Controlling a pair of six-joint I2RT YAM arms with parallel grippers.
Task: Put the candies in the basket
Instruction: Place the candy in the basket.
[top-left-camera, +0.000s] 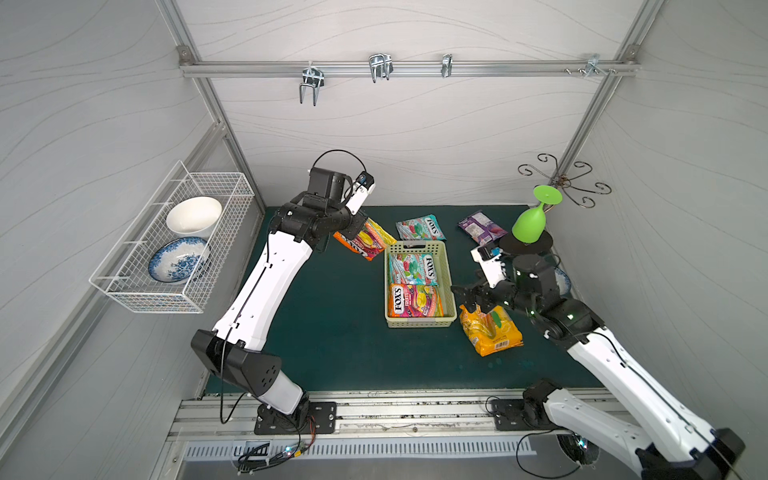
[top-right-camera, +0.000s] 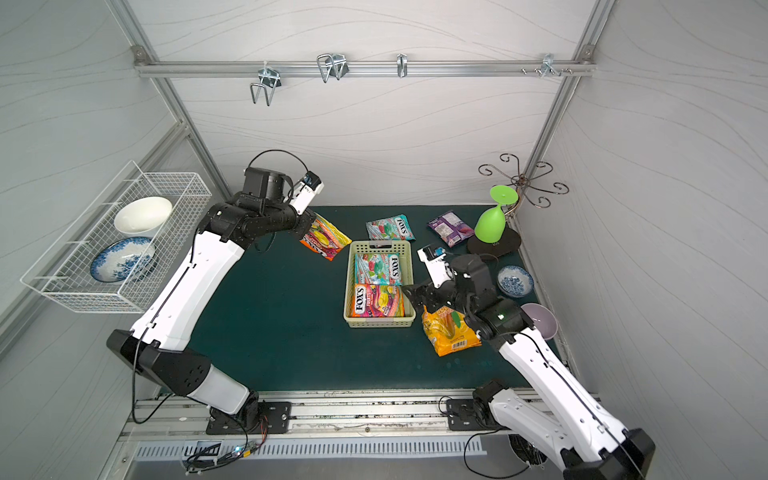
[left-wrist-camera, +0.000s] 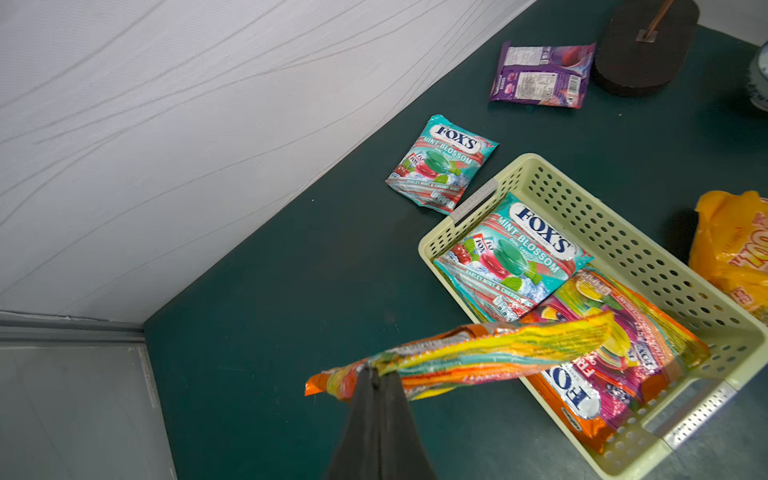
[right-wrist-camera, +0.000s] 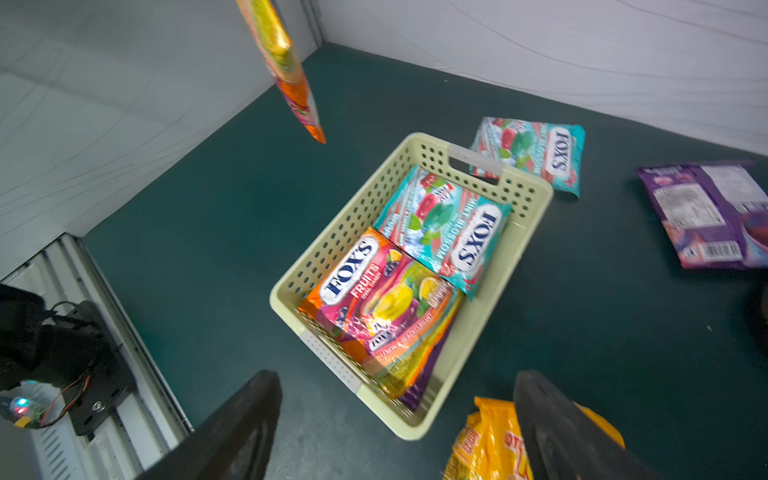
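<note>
A dark green mat (top-left-camera: 332, 332) covers the table. The white wire basket (top-left-camera: 137, 299) hangs on the left wall. The pale green basket (top-left-camera: 419, 321) sits mid-mat, right of centre. A yellow bag (top-left-camera: 492, 332) lies on the mat just right of the basket's near corner.

Inside the basket, a mint packet (top-left-camera: 413, 269) fills the far end and a fruit packet (top-left-camera: 415, 300) the near end. A loose mint packet (top-left-camera: 420, 227) lies just beyond the basket's far wall. A purple packet (top-left-camera: 482, 226) lies far right.

The left gripper (left-wrist-camera: 376, 374), jaws pressed together, pinches the edge of a held fruit packet (left-wrist-camera: 478, 353). That packet hangs off the mat, left of the basket's far corner. The right gripper (right-wrist-camera: 397, 376), jaws spread wide, hovers over the bag's far end. It does not touch the bag.
</note>
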